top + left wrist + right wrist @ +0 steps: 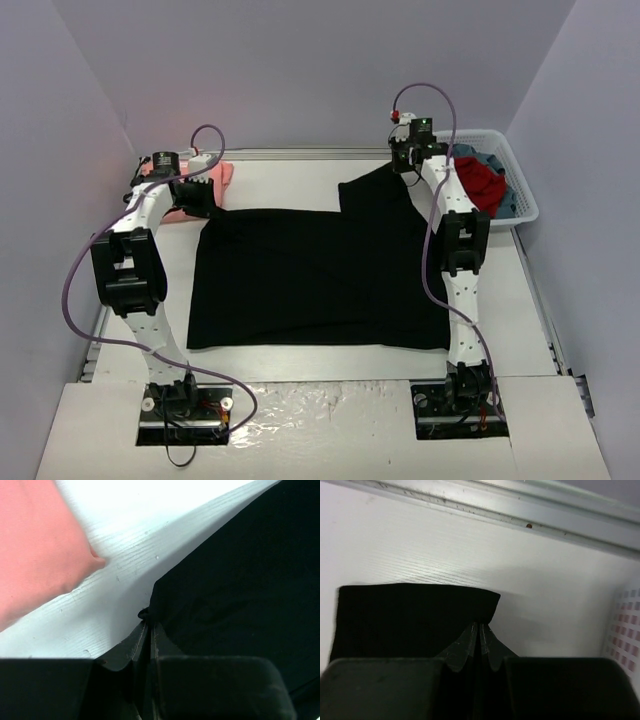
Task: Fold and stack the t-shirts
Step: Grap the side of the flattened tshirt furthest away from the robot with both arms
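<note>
The large black t-shirt (315, 275) lies spread over the middle of the white table. No print shows on it. My left gripper (198, 197) is shut on its far left corner (150, 612). My right gripper (412, 165) is shut on its far right part, which stands out toward the back (420, 615). The salmon-pink t-shirt (205, 190) lies folded at the far left, just beyond my left gripper; it also shows in the left wrist view (35, 555).
A white basket (520, 195) with red and blue cloth (482, 185) stands at the far right, beside my right arm. A metal rail (520, 510) runs along the table's back edge. Grey walls close in the sides.
</note>
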Available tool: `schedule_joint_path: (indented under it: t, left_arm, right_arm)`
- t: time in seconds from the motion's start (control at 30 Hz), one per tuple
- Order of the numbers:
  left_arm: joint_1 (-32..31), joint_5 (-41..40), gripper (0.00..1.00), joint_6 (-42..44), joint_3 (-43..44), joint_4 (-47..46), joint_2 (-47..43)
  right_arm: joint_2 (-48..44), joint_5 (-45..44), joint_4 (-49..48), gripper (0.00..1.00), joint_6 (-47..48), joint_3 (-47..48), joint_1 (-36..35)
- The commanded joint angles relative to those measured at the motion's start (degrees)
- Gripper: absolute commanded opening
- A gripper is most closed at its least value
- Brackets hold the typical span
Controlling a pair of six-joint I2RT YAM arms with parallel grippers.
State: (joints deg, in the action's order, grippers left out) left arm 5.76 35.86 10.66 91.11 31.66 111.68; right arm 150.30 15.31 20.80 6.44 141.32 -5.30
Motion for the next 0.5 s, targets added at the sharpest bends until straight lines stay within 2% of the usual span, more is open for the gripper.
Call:
schedule_joint_path:
  t: [0.0,0.17,0.47]
  left_arm:
    - [0.31,0.97,0.02,1.91,1.09,1.65,-5.41]
    - [0.92,2.29,0.02,2.35,-2.07,1.30,-8.93]
    - [2.59,4.22,0.02,6.04,-7.43,3.67,-15.26]
  right_arm:
    - [-11.76,-0.63,-0.67,0.00,1.21,-2.44,0.82]
    - [-19.59,1.30,-0.67,0.00,0.42,-11.93,2.05]
    - [-39.97,7.09,0.90,0.00,0.42,-33.09,6.43]
